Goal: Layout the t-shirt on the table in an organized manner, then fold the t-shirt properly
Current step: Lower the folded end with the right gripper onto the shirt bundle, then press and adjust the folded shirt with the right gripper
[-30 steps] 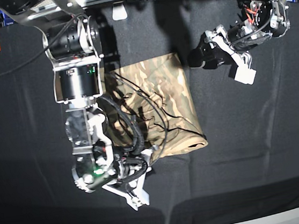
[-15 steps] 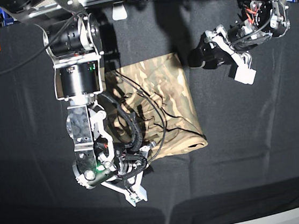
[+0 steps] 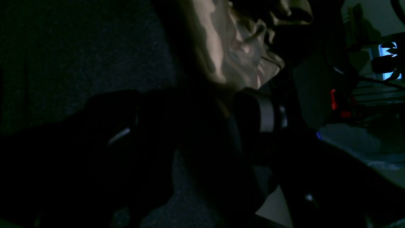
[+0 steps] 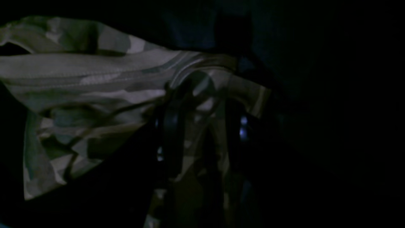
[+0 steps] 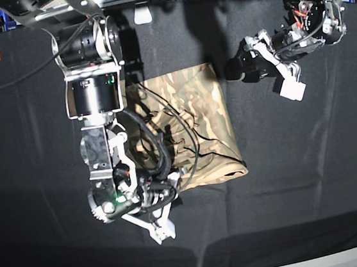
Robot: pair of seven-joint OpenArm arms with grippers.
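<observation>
T-shirt [image 5: 200, 128] lies mid table [image 5: 312, 176], soft, limp; we take hems. Right gripper [image 5: 163, 222] at its near-left corner, grip unclear. Left gripper [image 5: 289, 82] released, off right.

The t-shirt [image 5: 194, 128] lies on the table [image 5: 312, 176], just behind the right gripper's [image 5: 164, 220] fingers; the left gripper [image 5: 291, 82] hangs well apart.

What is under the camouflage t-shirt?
The t-shirt lies folded on the black table, which shows all around it. The right arm covers the shirt's left edge, so anything beneath the cloth or there stays hidden.
</observation>
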